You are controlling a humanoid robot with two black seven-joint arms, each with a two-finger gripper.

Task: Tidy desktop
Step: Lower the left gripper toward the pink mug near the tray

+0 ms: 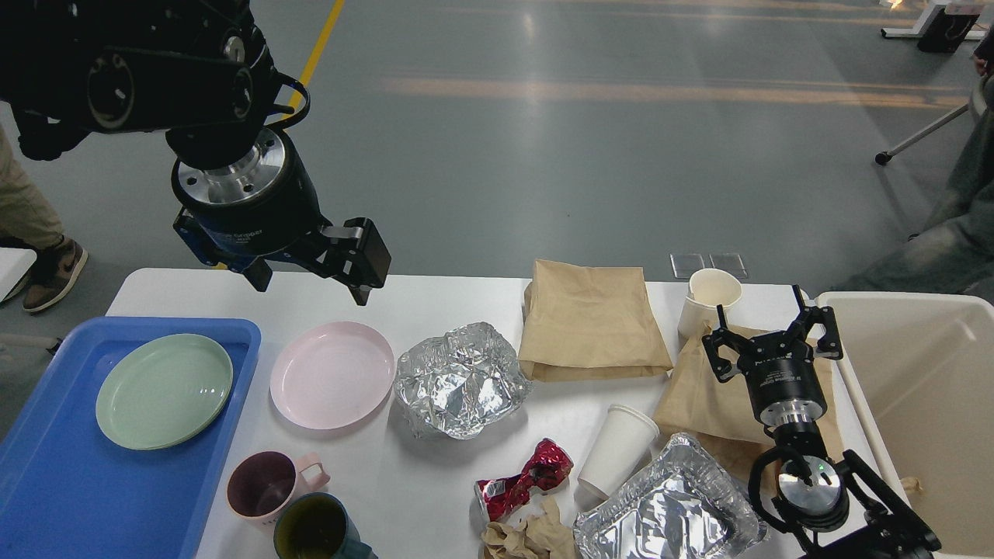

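The white desktop (443, 299) holds a pink plate (332, 374), crumpled foil (460, 380), two brown paper bags (592, 320) (699, 407), an upright paper cup (710, 299), a lying paper cup (617, 450), a foil tray (668, 516), a crushed red can (524, 479), crumpled brown paper (528, 537), a pink mug (268, 483) and a dark mug (314, 529). My left gripper (311, 276) is open and empty, above the desktop's far edge behind the pink plate. My right gripper (769, 339) is open and empty over the right paper bag.
A blue tray (46, 481) at the left holds a green plate (164, 390). A deep beige bin (924, 404) stands at the right edge. A person's shoe (46, 272) shows on the floor at the left, another person's leg (932, 241) at the far right.
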